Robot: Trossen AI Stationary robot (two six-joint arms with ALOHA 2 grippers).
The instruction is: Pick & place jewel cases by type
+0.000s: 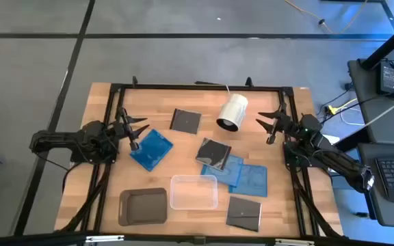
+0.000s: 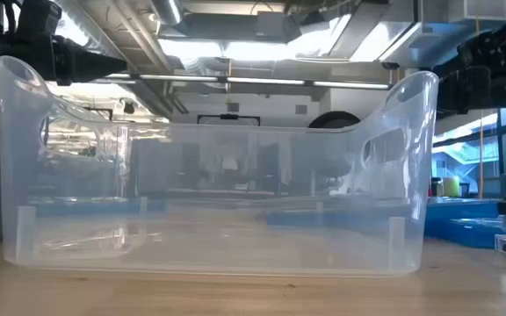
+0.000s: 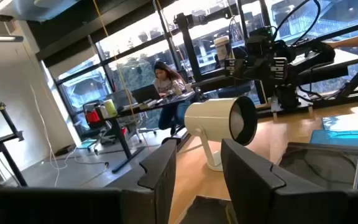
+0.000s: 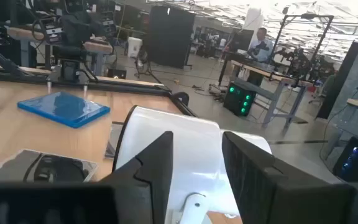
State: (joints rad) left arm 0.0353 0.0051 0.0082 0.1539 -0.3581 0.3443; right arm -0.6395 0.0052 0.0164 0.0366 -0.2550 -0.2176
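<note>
Left gripper (image 1: 140,130) hovers just beside translucent blue square jewel case (image 1: 150,149), fingers parted, empty. Right gripper (image 1: 270,125) near white cylinder (image 1: 233,111), fingers parted, empty. Dark grey-black jewel cases (image 1: 185,120) lie scattered on wooden table (image 1: 101,102).

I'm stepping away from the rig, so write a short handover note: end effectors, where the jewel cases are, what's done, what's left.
Left end effector: open, empty, beside the blue case at the table's left.
Right end effector: open, empty, near the white cylinder.
Dark cases. Two more blue cases overlap mid-table.
Clear tray and dark grey tray hold nothing.
Done: nothing sorted.
Left: all six cases.
</note>
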